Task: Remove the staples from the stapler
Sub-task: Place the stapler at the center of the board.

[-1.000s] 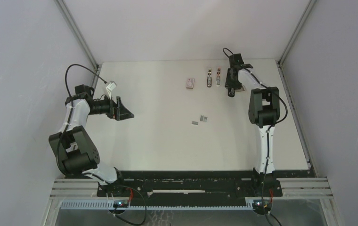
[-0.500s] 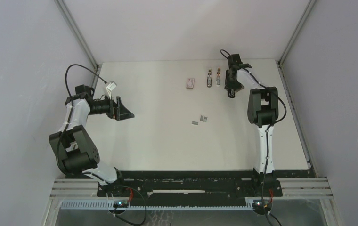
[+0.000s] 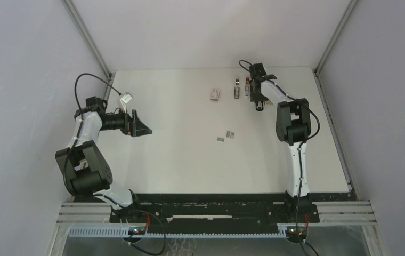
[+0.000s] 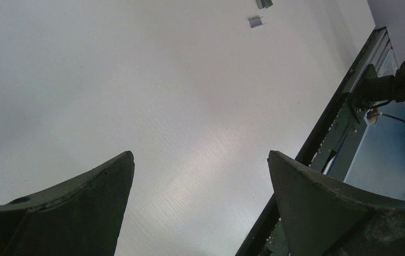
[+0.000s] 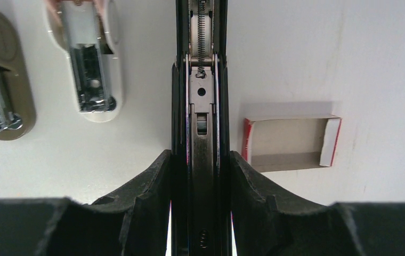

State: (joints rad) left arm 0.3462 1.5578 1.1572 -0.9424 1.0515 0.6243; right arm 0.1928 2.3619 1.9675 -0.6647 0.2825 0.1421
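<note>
The left gripper (image 4: 199, 156) hangs over the left side of the table (image 3: 179, 165) with its jaws wide apart, the staples (image 3: 220, 139) lie in 3 short strips near the middle, and at the far right the right gripper (image 5: 200, 160) is clamped on the black stapler (image 5: 201, 114), near a white stapler (image 5: 86, 74) and an open box (image 5: 291, 141).
</note>
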